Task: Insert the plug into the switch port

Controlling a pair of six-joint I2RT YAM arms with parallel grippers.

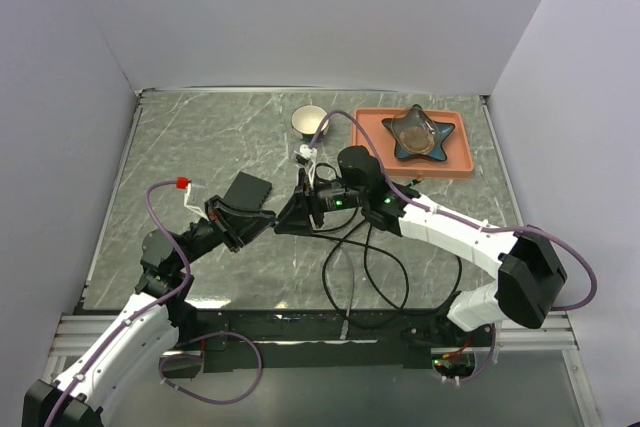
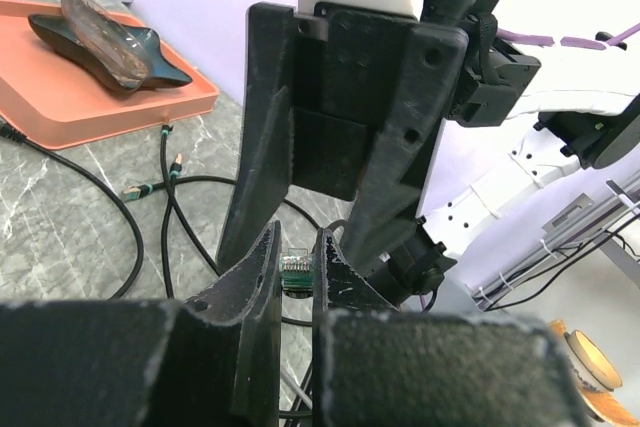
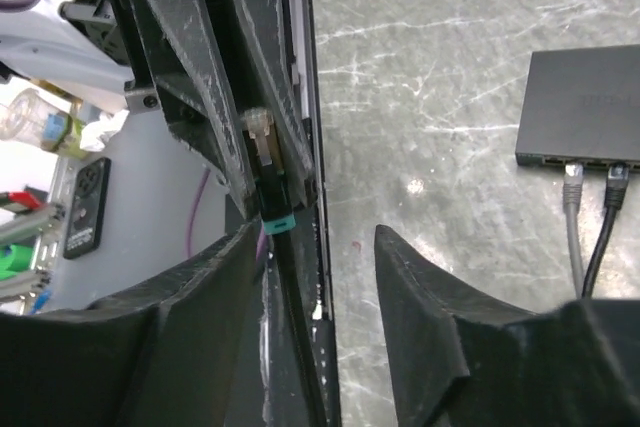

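Note:
The black switch point(image 1: 248, 190) lies flat on the marble table; in the right wrist view point(image 3: 580, 107) a grey and a black cable sit in its ports. My left gripper point(image 1: 268, 219) is shut on the clear plug point(image 2: 297, 269), which has a teal boot point(image 3: 277, 219), and holds it above the table to the right of the switch. My right gripper point(image 1: 290, 215) is open, and its two fingers point(image 2: 400, 147) straddle the tips of the left gripper without gripping anything. The plug's black cable runs down between the right fingers point(image 3: 420, 287).
An orange tray point(image 1: 372, 152) holding a dark star-shaped dish point(image 1: 420, 133) stands at the back right. A white cup point(image 1: 308, 120) is behind the grippers. Loose black cables point(image 1: 365, 262) loop over the table in front of the right arm.

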